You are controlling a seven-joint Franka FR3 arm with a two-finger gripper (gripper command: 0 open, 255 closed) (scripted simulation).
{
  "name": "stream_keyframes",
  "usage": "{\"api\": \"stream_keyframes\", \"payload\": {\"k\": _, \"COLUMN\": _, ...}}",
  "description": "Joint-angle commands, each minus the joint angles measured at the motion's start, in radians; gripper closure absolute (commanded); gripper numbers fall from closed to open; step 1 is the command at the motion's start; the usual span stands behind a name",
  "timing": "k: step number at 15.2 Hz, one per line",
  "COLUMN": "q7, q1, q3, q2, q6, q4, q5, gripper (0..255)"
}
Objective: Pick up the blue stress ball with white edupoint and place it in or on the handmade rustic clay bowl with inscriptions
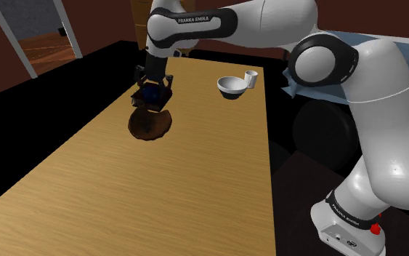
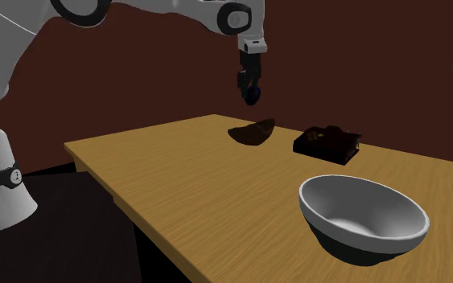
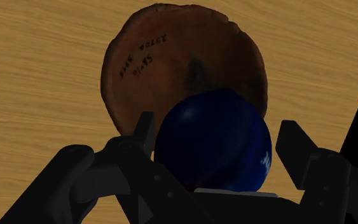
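Observation:
A dark blue ball (image 3: 212, 140) with a bit of white print on its side sits between my gripper's (image 3: 219, 137) two black fingers, which are shut on it. The gripper (image 1: 152, 94) hangs in the air with the ball (image 2: 253, 97) over a shallow brown clay bowl (image 1: 150, 124). That bowl (image 2: 253, 131) rests on the wooden table. Dark lettering shows inside the bowl (image 3: 184, 57), and the ball hides part of its near rim.
A white and grey bowl (image 1: 230, 86) and a small white cup (image 1: 251, 78) stand near the table's far right corner in the shoulder view. A dark flat box (image 2: 327, 143) lies beside the clay bowl. The wooden table (image 1: 159, 196) stretches bare toward the front.

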Motion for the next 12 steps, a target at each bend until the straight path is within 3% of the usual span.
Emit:
{"api": "stream_keyframes", "payload": {"k": 1, "q7": 0.026, "q1": 0.03, "q3": -0.005, "q2": 0.112, "q6": -0.079, "q4": 0.196, "q5": -0.018, "gripper": 255}}
{"api": "stream_keyframes", "payload": {"k": 12, "q7": 0.001, "q1": 0.022, "q3": -0.005, "q2": 0.11, "q6": 0.067, "q4": 0.045, "q5": -0.011, "gripper": 255}}
